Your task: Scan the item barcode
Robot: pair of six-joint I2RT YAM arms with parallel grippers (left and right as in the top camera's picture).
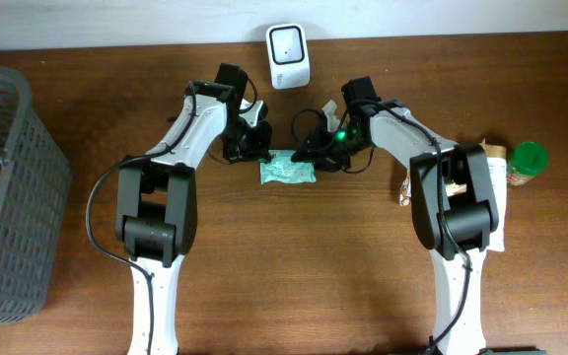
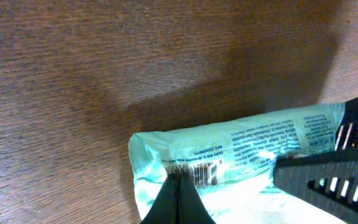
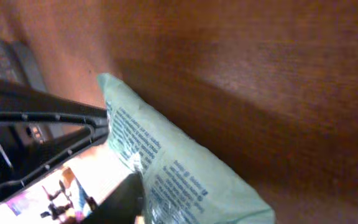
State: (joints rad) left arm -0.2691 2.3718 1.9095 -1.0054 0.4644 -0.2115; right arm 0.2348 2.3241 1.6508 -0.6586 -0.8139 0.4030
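Two claws: placed at either end of the packet (image 1: 287,171), at the far middle of the worktop (image 1: 294,286).
Left claw (image 2: 179,190): clenched, its tips pinched together on the packet's edge, right at the barcode (image 2: 194,171).
Right claw (image 1: 316,148): set against the packet's right end; whether it is released or clenched cannot be told.
Packet: mint green, printed side seen, lying just near of the white scanner (image 1: 289,56).
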